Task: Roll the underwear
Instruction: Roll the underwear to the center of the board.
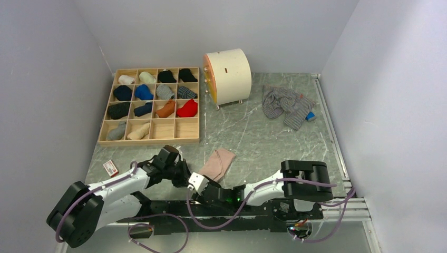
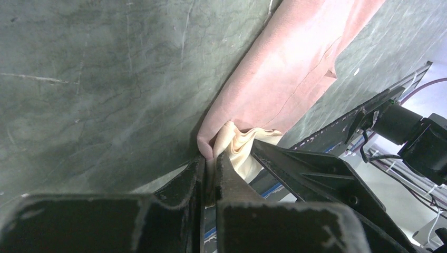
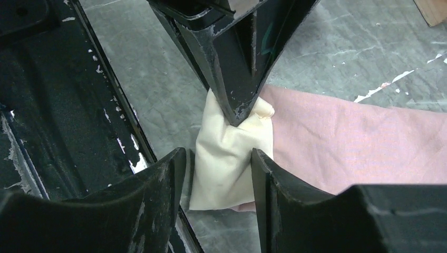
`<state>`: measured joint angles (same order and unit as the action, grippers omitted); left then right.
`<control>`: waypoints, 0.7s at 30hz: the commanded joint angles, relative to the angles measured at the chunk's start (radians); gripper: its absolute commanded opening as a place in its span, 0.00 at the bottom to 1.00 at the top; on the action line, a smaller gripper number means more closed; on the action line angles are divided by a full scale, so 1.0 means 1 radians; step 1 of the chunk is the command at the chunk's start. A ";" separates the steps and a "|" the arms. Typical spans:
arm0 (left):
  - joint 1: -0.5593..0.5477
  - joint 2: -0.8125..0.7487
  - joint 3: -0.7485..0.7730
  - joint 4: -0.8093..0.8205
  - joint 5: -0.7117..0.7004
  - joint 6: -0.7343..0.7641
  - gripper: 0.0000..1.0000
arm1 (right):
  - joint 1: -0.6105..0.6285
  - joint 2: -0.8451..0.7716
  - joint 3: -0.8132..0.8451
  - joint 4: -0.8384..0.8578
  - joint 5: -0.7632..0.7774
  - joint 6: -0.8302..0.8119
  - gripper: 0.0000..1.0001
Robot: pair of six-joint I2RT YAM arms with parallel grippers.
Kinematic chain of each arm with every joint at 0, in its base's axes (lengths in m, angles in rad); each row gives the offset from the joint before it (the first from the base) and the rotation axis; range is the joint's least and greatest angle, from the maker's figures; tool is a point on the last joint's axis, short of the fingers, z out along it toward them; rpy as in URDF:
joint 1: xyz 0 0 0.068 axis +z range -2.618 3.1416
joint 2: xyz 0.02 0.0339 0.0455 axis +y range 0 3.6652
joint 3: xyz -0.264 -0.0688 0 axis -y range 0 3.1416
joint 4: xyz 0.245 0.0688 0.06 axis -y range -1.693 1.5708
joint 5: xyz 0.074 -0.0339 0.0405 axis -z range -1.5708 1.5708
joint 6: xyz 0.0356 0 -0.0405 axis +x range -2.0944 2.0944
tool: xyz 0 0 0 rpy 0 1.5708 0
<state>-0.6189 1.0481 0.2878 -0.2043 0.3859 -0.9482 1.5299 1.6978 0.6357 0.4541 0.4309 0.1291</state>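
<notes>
The pale pink-beige underwear [image 1: 217,163] lies folded into a long strip on the table's near middle. My left gripper [image 1: 184,175] is shut on its near end, and in the left wrist view [image 2: 210,158] the jaws pinch the pink fold [image 2: 284,68] beside its cream lining [image 2: 245,145]. My right gripper [image 1: 197,182] is open; in the right wrist view [image 3: 217,153] its jaws straddle the cream lining [image 3: 226,142] next to the pink cloth [image 3: 358,137], just below the left gripper's fingertips [image 3: 240,103]. The grey striped underwear [image 1: 284,104] lies crumpled at the far right.
A wooden grid tray [image 1: 153,141] holding several rolled garments sits at the back left. A white drum [image 1: 227,76] stands at the back middle. A small blue block [image 1: 311,116] lies by the striped garment. A small red-and-white card [image 1: 110,167] lies near the left arm.
</notes>
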 commanded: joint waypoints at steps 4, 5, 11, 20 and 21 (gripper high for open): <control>-0.001 0.025 0.018 -0.069 -0.048 0.021 0.05 | 0.001 -0.018 -0.043 -0.094 0.020 0.016 0.52; -0.001 0.029 0.021 -0.069 -0.049 0.023 0.05 | 0.003 -0.023 -0.048 -0.100 0.010 0.023 0.51; -0.001 0.053 0.033 -0.071 -0.040 0.037 0.05 | 0.006 0.007 -0.059 -0.128 -0.025 0.094 0.36; 0.025 0.038 0.040 -0.083 -0.044 0.041 0.05 | -0.008 -0.022 -0.099 -0.034 -0.057 0.170 0.02; 0.032 0.031 0.042 -0.090 -0.047 0.040 0.13 | -0.015 -0.028 -0.109 -0.002 -0.094 0.187 0.01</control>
<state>-0.6067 1.0836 0.3168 -0.2310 0.3923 -0.9375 1.5311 1.6711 0.5919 0.4725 0.4797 0.2337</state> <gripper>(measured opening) 0.087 0.058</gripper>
